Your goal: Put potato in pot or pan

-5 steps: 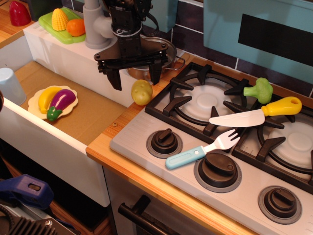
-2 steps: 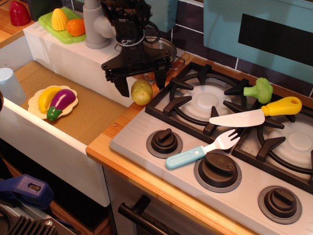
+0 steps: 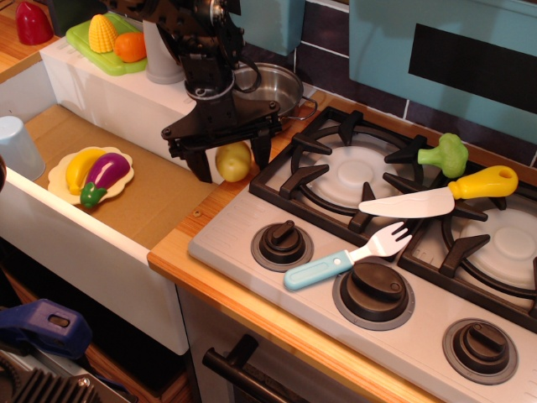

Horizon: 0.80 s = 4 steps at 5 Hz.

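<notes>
The yellowish-tan potato (image 3: 234, 161) lies on the wooden counter strip between the sink and the stove. My gripper (image 3: 231, 159) is lowered over it, open, with one black finger on its left (image 3: 201, 164) and one on its right; the fingers straddle the potato and I cannot tell if they touch it. The shiny steel pot (image 3: 275, 87) stands behind the gripper at the back of the counter, partly hidden by the arm, its wire handle showing on the right.
A stove (image 3: 394, 218) with black grates holds a toy knife (image 3: 436, 195), broccoli (image 3: 445, 154) and a fork (image 3: 348, 257). In the sink lie a plate with banana and eggplant (image 3: 91, 174) and a blue cup (image 3: 17, 148). A green board with corn and orange (image 3: 113, 40) sits behind.
The gripper has come down a little from just above the potato to counter level, so its open fingers now sit on either side of the potato. The potato has shifted slightly left.
</notes>
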Tool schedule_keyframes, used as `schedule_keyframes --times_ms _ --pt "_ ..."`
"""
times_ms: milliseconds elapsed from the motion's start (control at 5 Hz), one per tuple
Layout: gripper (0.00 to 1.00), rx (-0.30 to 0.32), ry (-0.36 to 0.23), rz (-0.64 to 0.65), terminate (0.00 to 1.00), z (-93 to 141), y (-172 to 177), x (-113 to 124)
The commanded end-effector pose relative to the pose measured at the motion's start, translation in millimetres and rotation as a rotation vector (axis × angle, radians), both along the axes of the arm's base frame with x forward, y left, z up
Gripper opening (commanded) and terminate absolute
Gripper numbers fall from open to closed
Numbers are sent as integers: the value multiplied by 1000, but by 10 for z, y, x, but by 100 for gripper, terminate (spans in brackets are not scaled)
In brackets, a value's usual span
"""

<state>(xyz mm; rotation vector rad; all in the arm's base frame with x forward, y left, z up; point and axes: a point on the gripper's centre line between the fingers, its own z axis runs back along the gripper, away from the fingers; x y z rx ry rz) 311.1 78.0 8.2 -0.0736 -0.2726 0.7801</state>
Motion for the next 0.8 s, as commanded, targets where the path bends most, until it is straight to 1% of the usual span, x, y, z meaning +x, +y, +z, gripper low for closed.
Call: schedule_keyframes --times_ms 0,200,400,600 --pt "0 32 -42 -14 0 179 47 48" --pt "0 95 -24 -27 0 402 115 13" --pt "0 179 -23 -48 0 674 218 36" --pt "0 237 -57 -80 0 778 278 181"
